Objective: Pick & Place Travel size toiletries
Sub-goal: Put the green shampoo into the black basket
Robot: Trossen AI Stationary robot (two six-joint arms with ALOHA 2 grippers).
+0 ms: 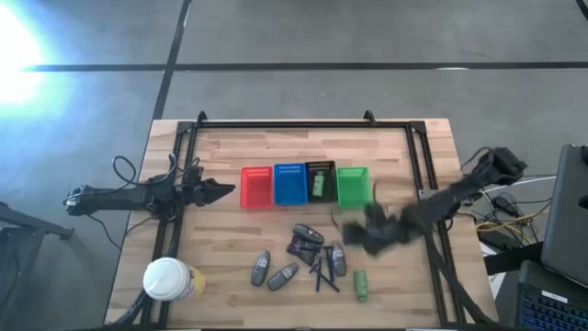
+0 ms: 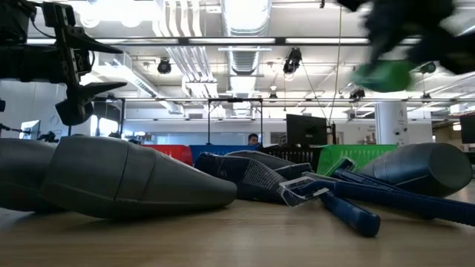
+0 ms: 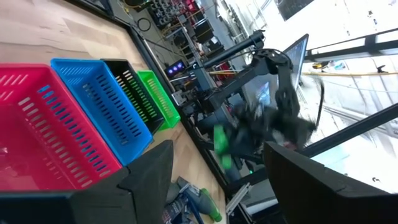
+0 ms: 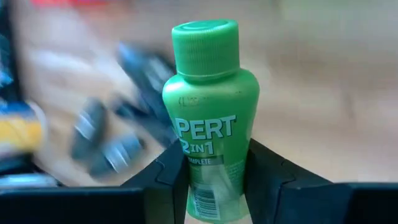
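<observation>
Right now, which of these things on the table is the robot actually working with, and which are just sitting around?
Part of the job:
- bright green plastic bottle clamped in the right gripper
- second green bottle on the wood
- grey oval tubes
- thin dark blue sticks
- dark packets
- red, blue, black and green baskets

Just lying about:
- big white-capped yellowish container
- left gripper, waiting beside the red basket

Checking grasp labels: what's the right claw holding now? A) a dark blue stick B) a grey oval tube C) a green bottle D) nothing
C: the right wrist view shows the right claw clamped on both sides of a green bottle with a ribbed green cap, held above the table.
</observation>
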